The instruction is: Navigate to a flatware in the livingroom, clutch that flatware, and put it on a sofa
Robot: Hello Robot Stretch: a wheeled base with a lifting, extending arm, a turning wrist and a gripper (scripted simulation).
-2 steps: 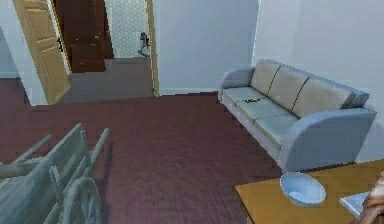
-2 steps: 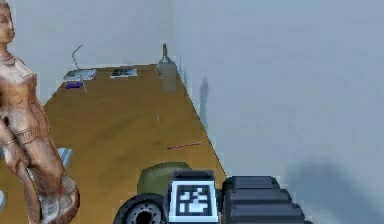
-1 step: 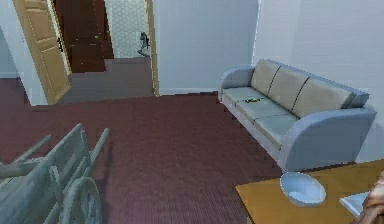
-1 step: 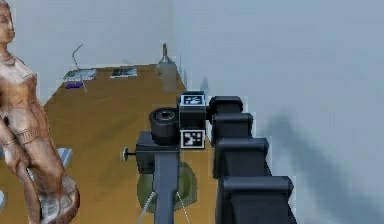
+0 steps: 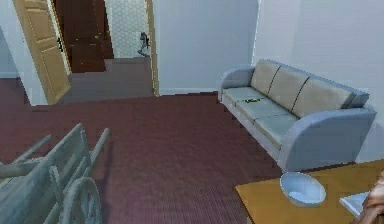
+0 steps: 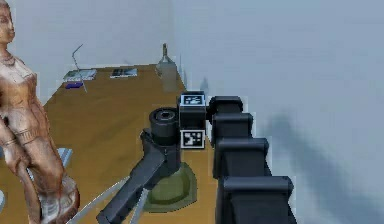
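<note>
**A:** So, how far along is it?

**B:** At the pick, I'd judge. In the arm side view, a brown statue stands at the left edge on the wooden table. The gripper is low in the middle, at an olive round thing, and the arm is to its right. The carry and the placing are left. The sofa sits at the forward view's right, just beyond the table.

**A:** Does the pincer have the flatware?

**B:** I cannot tell whether it holds anything, because the tabletop and things on it lie behind its far end. I can't pick out the flatware. Some small flat things lie at the table's upper left, too small to name.

**A:** Containers?

**B:** A white bowl stands at the forward view's lower right, and I can make out nothing in it. The olive thing may be a pot, but the gripper hides its top.
</note>
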